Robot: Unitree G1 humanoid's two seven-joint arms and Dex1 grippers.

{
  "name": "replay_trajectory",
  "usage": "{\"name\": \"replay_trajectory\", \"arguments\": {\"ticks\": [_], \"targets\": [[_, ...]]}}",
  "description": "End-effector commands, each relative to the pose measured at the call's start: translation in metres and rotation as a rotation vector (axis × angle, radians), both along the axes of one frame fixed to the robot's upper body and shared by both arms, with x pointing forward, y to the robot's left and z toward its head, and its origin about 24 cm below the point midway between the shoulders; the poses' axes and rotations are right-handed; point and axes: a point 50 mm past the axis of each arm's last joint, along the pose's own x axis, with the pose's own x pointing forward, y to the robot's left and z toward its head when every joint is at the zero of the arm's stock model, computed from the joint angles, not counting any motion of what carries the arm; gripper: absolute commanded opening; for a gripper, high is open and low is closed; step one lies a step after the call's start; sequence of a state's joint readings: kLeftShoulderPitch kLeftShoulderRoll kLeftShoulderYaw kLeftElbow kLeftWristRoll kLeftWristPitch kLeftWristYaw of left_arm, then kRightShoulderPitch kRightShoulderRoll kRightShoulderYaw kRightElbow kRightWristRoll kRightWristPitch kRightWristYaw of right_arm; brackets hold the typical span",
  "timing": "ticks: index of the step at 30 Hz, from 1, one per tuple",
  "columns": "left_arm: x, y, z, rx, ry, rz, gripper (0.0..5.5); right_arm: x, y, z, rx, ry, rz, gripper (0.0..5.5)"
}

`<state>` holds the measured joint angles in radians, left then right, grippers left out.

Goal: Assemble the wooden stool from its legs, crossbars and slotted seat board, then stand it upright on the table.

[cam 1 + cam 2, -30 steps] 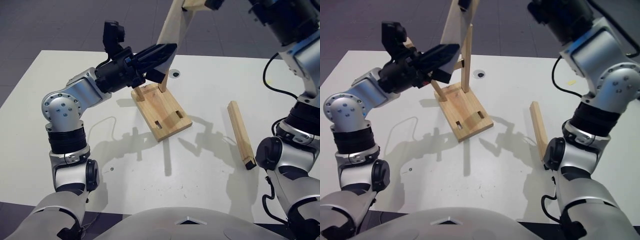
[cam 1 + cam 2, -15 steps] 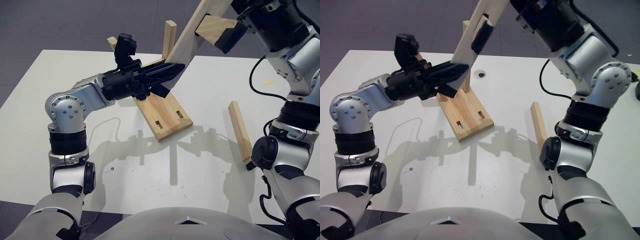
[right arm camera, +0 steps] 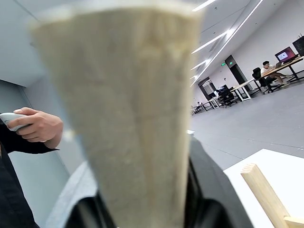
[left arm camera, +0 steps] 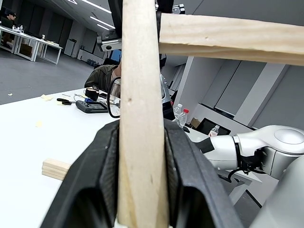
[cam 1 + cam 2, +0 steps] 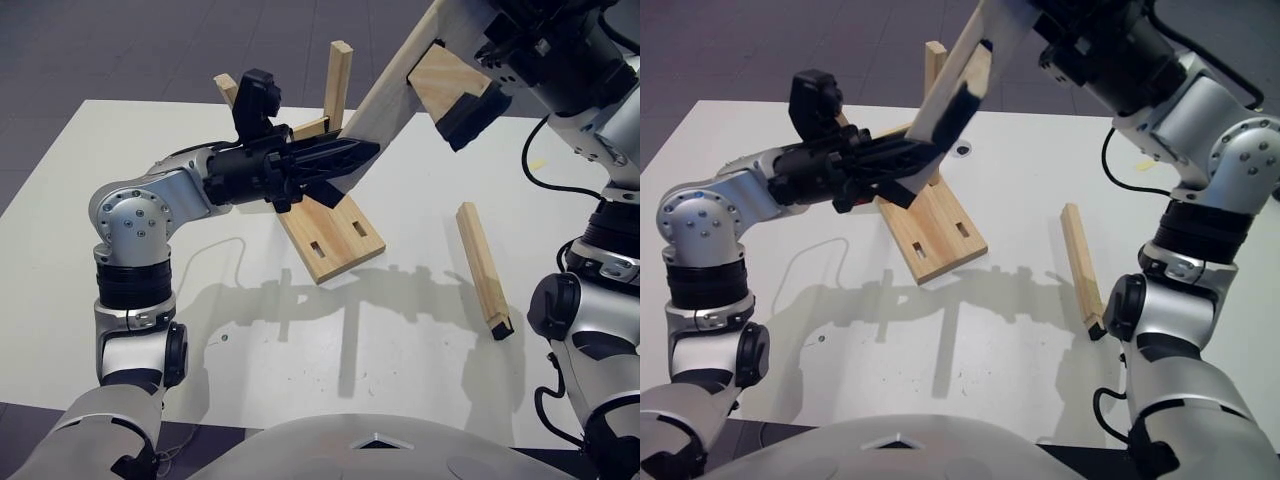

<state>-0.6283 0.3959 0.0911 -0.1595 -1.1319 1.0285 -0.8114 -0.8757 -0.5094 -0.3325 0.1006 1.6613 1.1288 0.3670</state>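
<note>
both grippers clamped on one leg piece

grips the slanted long leg (image 5: 395, 85) near its lower end with the left gripper (image 5: 350, 168), fingers tight on the wood. pinches the same leg higher up in the right gripper (image 5: 472, 98). holds it over the seat board (image 5: 335, 235), flat on the table (image 5: 60, 200) with upright legs (image 5: 338, 75) at the far end. shows a loose leg (image 5: 480, 265) lying apart, rightward.

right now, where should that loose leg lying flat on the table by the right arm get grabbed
Grip the loose leg at mid-length, across its narrow width, coming straight down from above. It lies flat on the table, long sides free, so a centred pinch should lift it level.
</note>
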Motion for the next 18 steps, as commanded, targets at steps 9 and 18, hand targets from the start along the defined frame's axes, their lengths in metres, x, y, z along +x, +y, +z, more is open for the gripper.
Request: {"name": "replay_trajectory", "arguments": {"ticks": [9, 18], "targets": [[0.016, 0.017, 0.000, 0.035, -0.060, 0.366, 1.48, 0.004, 0.003, -0.017, -0.030, 0.016, -0.197, 1.07], [0.007, 0.084, 0.053, -0.274, -0.213, 0.987, 3.28, -0.002, -0.007, -0.071, -0.149, 0.157, -0.633, 1.02]]}}
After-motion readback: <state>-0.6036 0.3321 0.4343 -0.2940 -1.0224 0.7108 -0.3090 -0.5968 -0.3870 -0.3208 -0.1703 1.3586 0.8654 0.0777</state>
